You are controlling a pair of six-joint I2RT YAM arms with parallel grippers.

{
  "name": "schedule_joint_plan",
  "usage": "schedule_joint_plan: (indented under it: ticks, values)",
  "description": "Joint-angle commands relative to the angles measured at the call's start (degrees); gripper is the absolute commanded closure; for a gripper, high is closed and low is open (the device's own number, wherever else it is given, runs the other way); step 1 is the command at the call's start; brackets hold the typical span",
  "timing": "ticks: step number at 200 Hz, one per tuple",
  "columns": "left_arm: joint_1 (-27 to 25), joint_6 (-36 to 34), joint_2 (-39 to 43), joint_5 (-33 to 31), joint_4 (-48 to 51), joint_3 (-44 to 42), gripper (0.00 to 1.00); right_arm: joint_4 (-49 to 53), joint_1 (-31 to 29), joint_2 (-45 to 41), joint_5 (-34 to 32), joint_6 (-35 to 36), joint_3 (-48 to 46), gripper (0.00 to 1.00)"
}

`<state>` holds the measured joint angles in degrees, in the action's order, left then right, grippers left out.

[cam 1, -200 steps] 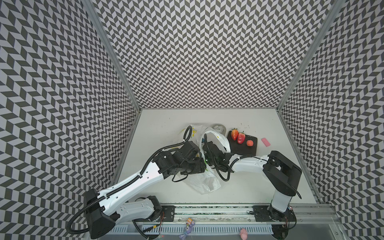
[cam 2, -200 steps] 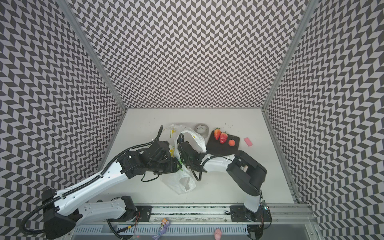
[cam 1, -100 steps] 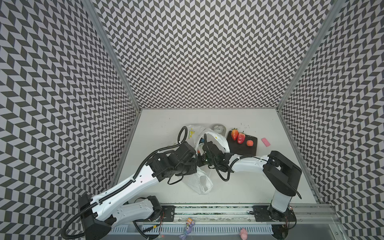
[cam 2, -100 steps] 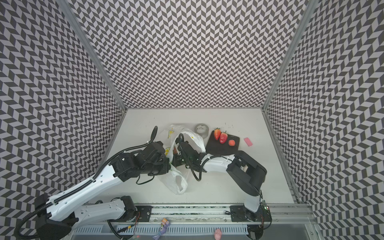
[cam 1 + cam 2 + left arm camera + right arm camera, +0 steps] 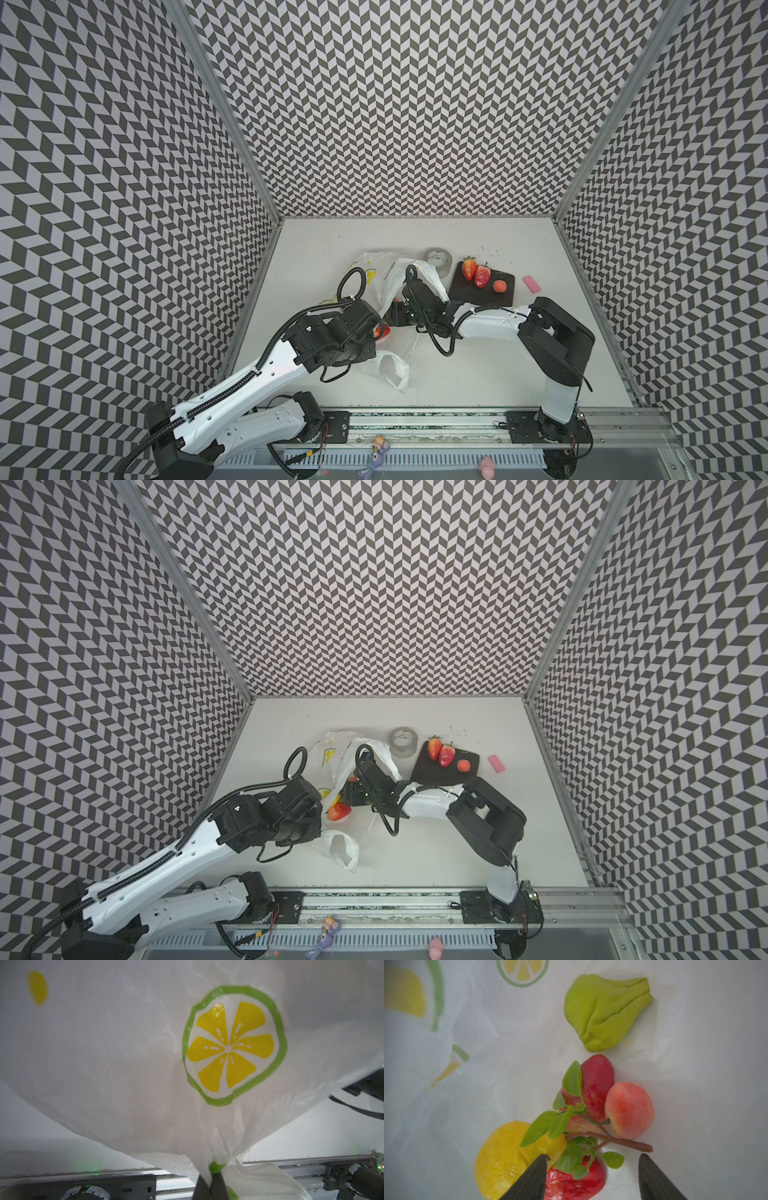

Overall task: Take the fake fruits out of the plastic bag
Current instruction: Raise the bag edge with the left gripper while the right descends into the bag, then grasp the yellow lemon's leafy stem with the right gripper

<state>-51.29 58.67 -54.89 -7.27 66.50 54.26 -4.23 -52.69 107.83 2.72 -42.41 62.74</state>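
The fake fruits [image 5: 591, 1122] not out yet are in a small heap on the floor of the thin white translucent plastic bag [image 5: 124, 1053] with the lemon-slice print, about mid-table.

The one to care about is the glossy red plastic strawberry [image 5: 575, 1184]. It's the closest thing to your right gripper [image 5: 592, 1156], straight ahead but off-centre, half tucked under one finger. A glossy yellow plastic fruit [image 5: 500, 1157] is pressed against it on the outer side of that finger.

A thin brown plastic twig [image 5: 623, 1140] with green leaves lies crosswise over the gap between the fingers. A pink-orange round plastic fruit [image 5: 629, 1110] and a lumpy green plastic fruit [image 5: 606, 1014] sit deeper in.

The right gripper points left into the bag mouth, jaws spread wide and holding nothing. The left gripper [image 5: 212, 1177] is pinched tight on a gathered fold of the bag at its near-left side, so it's busy. That makes this the right arm's pick.

I'd shift sideways toward the strawberry before closing, otherwise I reckon you'll land a finger on top of it or just grab leaves.

Just right of the bag, a flat matte black tray [image 5: 465, 293] already carries two strawberries [image 5: 469, 269] and a small orange-red ball [image 5: 499, 286].
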Motion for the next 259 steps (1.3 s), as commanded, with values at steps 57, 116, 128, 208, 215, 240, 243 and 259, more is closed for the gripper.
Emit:
schedule_joint_plan:
  ticks: [57,116,128,208,215,240,243,259]
  values:
    - [0.54,2.14,3.06,-1.44,-1.72,-2.11,1.0,-3.78,0.16,-2.35,3.57,-12.51,0.2,0.25]
    - [0.56,1.92,4.35,-1.02,-3.59,-3.43,1.0,-6.47,0.3,-0.11,4.28,-27.99,0.48,0.23]
    - [0.53,1.97,4.53,-0.86,-3.7,-3.76,1.0,-6.81,0.3,0.87,4.31,-29.13,1.09,0.23]
    - [0.51,1.92,5.32,-0.63,-3.53,-4.69,1.0,-9.71,0.39,7.08,2.85,-32.21,4.56,0.44]
    - [0.54,1.95,5.32,-0.64,-3.46,-4.67,1.0,-9.75,0.39,7.15,2.67,-32.13,4.98,0.48]
    - [0.55,1.87,5.41,-0.82,-3.35,-4.95,1.0,-10.26,0.39,7.05,1.98,-31.85,5.07,0.61]
    - [0.52,1.88,5.37,-0.82,-3.37,-5.02,1.0,-10.38,0.39,7.01,1.9,-31.78,5.02,0.63]
    - [0.66,1.81,5.33,-0.97,-3.36,-5.13,1.0,-10.94,0.32,6.43,1.83,-31.06,4.45,0.78]
